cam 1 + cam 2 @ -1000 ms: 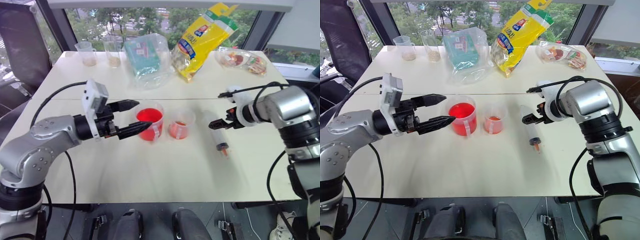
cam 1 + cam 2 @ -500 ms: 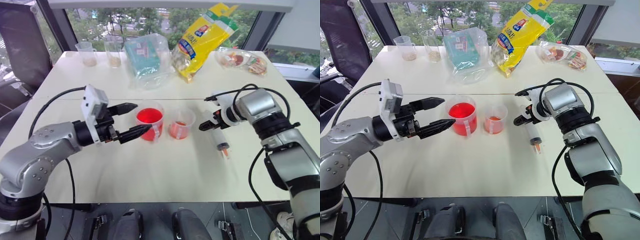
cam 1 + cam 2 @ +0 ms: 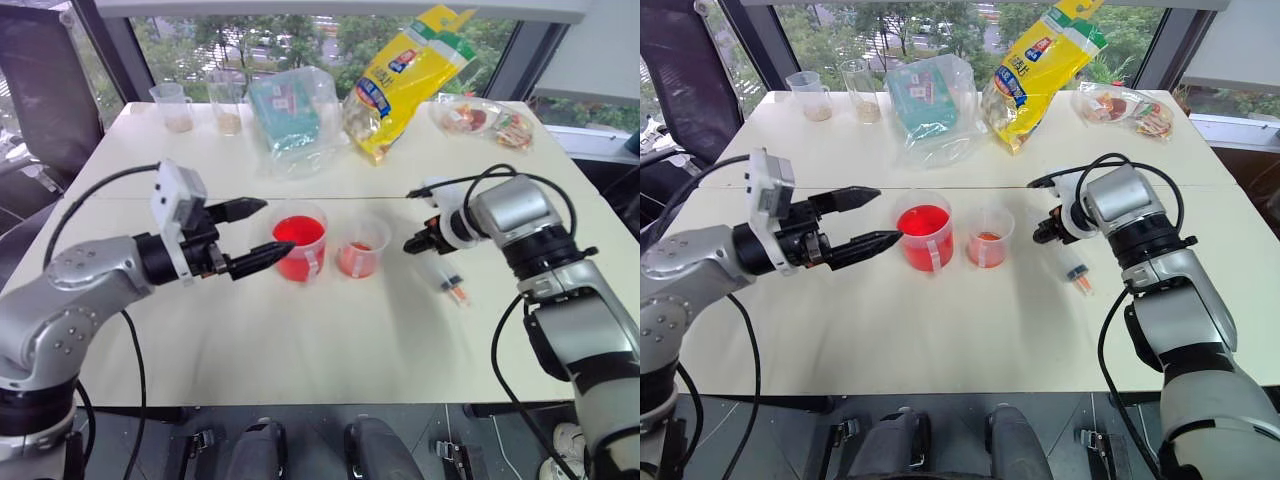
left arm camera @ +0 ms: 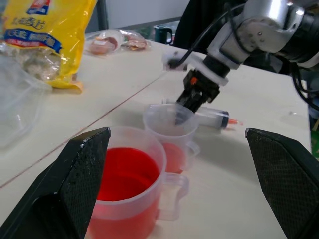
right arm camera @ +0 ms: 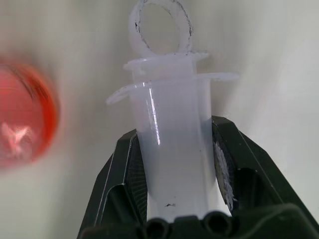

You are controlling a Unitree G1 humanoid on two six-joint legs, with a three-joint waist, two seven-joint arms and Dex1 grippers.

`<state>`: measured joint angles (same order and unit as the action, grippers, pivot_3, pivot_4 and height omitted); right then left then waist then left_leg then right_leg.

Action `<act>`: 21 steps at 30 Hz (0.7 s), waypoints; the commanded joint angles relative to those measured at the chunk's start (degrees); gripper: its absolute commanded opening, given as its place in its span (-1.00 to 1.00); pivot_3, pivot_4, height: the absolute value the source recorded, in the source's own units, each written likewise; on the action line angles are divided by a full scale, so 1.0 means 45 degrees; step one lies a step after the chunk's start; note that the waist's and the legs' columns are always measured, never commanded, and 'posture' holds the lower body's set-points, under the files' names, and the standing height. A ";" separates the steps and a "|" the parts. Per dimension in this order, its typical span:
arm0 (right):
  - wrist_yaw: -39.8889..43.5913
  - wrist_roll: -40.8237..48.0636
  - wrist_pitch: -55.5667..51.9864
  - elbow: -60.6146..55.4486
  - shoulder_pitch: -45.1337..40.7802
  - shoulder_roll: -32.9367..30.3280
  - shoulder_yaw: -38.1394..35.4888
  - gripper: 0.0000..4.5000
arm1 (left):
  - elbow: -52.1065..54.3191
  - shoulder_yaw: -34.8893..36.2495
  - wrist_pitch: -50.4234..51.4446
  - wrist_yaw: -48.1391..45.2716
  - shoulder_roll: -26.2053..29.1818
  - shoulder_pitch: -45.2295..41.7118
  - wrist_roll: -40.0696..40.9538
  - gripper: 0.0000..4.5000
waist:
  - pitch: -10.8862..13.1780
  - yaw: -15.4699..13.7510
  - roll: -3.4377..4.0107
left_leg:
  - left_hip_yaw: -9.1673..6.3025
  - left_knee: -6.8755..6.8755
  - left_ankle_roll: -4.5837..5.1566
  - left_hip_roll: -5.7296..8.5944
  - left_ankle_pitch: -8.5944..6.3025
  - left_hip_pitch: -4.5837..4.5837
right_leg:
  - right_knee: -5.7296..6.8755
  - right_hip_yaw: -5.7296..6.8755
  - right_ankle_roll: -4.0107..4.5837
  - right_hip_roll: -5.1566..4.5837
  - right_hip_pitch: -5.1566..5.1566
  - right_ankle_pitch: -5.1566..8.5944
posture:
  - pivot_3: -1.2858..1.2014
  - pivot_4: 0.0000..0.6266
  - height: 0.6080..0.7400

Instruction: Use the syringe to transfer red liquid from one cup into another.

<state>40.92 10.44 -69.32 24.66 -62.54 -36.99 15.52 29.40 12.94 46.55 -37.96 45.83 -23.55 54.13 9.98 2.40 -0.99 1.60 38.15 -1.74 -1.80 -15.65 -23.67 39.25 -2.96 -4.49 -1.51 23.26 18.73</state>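
Head views: white desk (image 3: 300,340). Large clear plastic syringe with white plunger and orange-red tip (image 3: 448,281), lying right of the cups, clamped at its plunger end by the right end effector (image 3: 418,243). Wider clear plastic cup of bright red liquid (image 3: 299,246), clear handle on its side. Just beside it, smaller clear plastic cup with paler pinkish-orange contents (image 3: 361,247). Left end effector (image 3: 250,236), fingers spread, nothing held, near the wider cup.

Left wrist view: both cups between the splayed fingers (image 4: 75,184); syringe barrel behind the smaller cup.

Right wrist view: black fingers (image 5: 124,174) gripping the syringe barrel below its flange.
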 commanded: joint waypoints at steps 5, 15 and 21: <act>-0.0578 0.2022 0.4522 -0.5125 0.0674 0.1262 -0.4621 -0.36 | -0.1444 0.0723 -0.0389 -0.0956 0.0773 -0.1361 -0.0140 1.00 | -0.0001 0.0045 -0.0003 | -0.0005 -0.0012 -0.0001 -0.0009 0.0000 -0.0003 | -0.0008 0.0006 -0.0001 0.0012 0.0001 0.0000 | 0.03 -0.52 1.00; -0.1029 0.4848 0.8109 -0.6710 0.1166 0.6129 -0.5633 -0.36 | -0.2768 0.0833 -0.0061 -0.1886 0.1603 -0.2703 -0.0087 1.00 | -0.0001 0.0040 -0.0002 | -0.0002 -0.0012 -0.0008 -0.0006 0.0004 0.0010 | 0.0012 0.0006 -0.0002 0.0000 -0.0002 -0.0001 | 0.03 -0.52 1.00; -0.0791 0.3404 1.1179 -0.5678 0.3094 0.7676 -0.3797 -0.36 | -0.2749 0.0695 0.0175 -0.2069 0.1810 -0.3052 0.0017 1.00 | -0.0014 0.0040 -0.0024 | -0.0004 -0.0008 -0.0009 -0.0004 0.0004 0.0011 | 0.0012 0.0012 -0.0002 -0.0005 -0.0009 -0.0001 | 0.03 -0.52 1.00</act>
<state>36.71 27.82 -23.83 -0.94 -48.41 -2.78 -3.02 16.09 14.74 47.42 -46.77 52.93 -35.48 53.78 9.91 2.58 -1.10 1.58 38.11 -1.78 -1.82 -15.63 -23.62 39.31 -2.91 -4.50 -1.53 23.23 18.73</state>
